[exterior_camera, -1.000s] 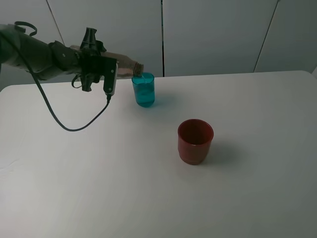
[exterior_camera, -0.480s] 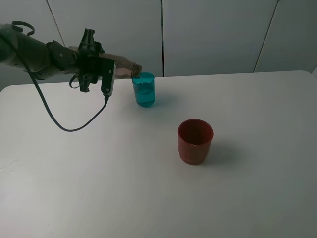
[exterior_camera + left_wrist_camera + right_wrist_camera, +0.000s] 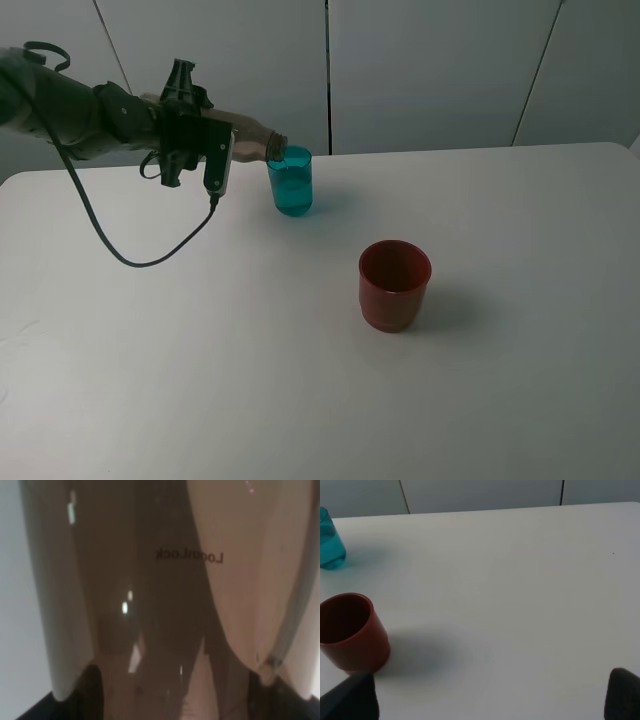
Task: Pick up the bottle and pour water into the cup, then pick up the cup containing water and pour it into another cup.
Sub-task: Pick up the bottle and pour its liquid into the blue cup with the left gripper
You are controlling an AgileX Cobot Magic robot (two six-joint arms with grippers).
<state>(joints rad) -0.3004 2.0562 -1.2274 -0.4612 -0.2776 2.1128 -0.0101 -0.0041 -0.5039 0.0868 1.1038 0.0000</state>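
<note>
My left gripper (image 3: pixel 213 142) is shut on the bottle (image 3: pixel 250 134) and holds it tipped almost level above the table's far left. The bottle's neck is at the rim of the teal cup (image 3: pixel 290 182), which stands upright with water in it. In the left wrist view the bottle's clear brownish body (image 3: pixel 165 590) fills the picture. The red cup (image 3: pixel 394 284) stands upright near the table's middle, apart from both. The right wrist view shows the red cup (image 3: pixel 351 632), the teal cup (image 3: pixel 329 544), and my right gripper (image 3: pixel 485 700) open and empty, fingertips (image 3: pixel 622 695) wide apart.
A black cable (image 3: pixel 120 250) hangs in a loop from the left arm down to the white table (image 3: pixel 300 400). Grey wall panels (image 3: pixel 430 70) stand behind the table's far edge. The right arm is out of the exterior high view.
The left arm with the bottle has hardly moved, and the neck is still at the teal cup's rim. The cups have not moved.
</note>
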